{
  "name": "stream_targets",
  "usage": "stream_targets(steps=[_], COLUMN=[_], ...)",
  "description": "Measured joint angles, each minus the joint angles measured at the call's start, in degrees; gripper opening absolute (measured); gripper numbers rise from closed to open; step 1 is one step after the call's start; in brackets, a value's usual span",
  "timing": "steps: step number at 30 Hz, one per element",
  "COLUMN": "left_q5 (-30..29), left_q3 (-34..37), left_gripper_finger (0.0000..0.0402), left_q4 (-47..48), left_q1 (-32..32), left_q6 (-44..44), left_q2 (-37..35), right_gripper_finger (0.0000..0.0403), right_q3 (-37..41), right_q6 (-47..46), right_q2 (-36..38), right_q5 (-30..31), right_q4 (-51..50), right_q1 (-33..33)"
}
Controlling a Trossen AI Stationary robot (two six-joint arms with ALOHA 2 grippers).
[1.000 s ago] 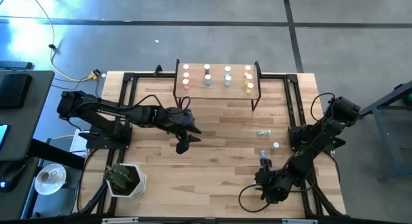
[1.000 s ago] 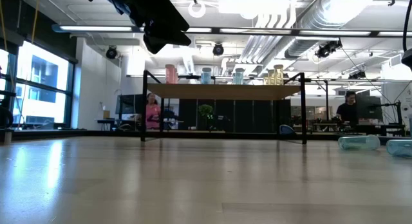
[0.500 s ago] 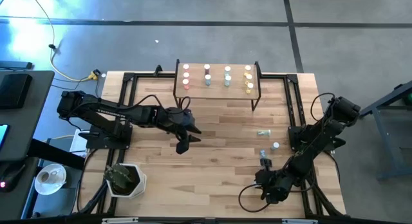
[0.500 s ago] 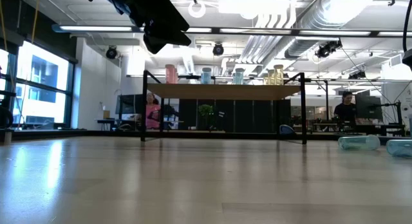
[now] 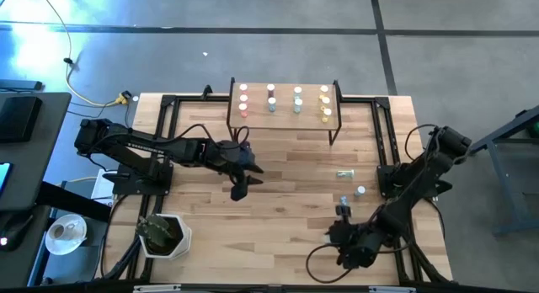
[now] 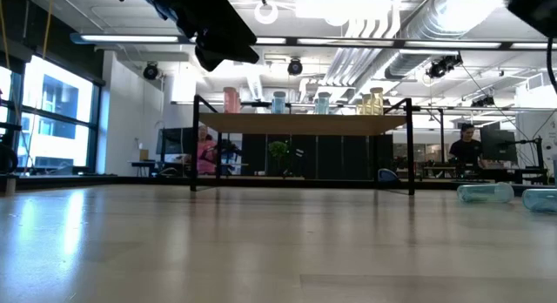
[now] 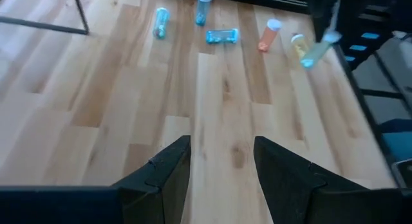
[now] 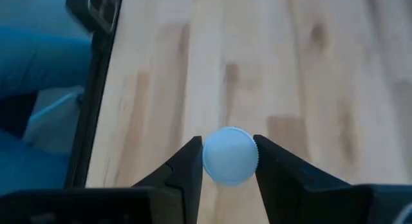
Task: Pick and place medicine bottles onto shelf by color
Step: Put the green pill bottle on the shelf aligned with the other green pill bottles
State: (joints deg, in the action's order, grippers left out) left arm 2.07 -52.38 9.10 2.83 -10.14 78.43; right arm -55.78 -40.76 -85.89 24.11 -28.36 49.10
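The shelf point(image 5: 285, 101) stands at the far middle of the table, with several white-capped bottles point(image 5: 271, 98) upright on it in red, blue, green and yellow columns. A few more bottles lie or stand on the table at the right point(image 5: 345, 173), point(image 5: 360, 191), and they also show in the left wrist view point(image 7: 222, 36). My right gripper point(image 5: 344, 212) is near the table's front right, shut on a light blue bottle point(image 8: 230, 155). My left gripper point(image 5: 240, 190) is open and empty above the table's middle. My right gripper pinches the bottle between its two fingers at the white cap's sides point(image 8: 206, 156). The cap faces the wrist camera and hides the body. In the left wrist view the bottle point(image 7: 317, 51) hangs tilted below the fingers, clear of the table.
Black frame rails point(image 5: 384, 141) run along the table's left and right sides. A white pot with a plant point(image 5: 163, 235) sits at the front left corner. Bare wood lies between the two grippers and in front of the shelf.
My right gripper has moved a little up and toward the table's left edge with the bottle still between its fingers.
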Motion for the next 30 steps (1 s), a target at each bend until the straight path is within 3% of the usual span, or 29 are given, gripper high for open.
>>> stream_targets(steps=[8,21,30], left_q5=[-4.28,-7.9,-7.87], left_q3=[0.0,0.0,-1.87], left_gripper_finger=[0.0161,0.0161,0.0161], left_q4=[0.02,0.0,0.04], left_q1=[0.0,0.02,0.01], left_q6=[4.69,11.89,12.66], left_q2=[0.0,0.0,0.0], right_gripper_finger=[0.0113,0.0113,0.0113], right_q3=[-9.09,-24.27,-34.25], right_q6=[12.24,35.33,39.75], right_q2=[0.0,0.0,0.04], right_q5=[6.97,8.9,13.3], right_q4=[-6.76,-16.58,-26.27], right_q1=[-7.15,-23.04,-35.16])
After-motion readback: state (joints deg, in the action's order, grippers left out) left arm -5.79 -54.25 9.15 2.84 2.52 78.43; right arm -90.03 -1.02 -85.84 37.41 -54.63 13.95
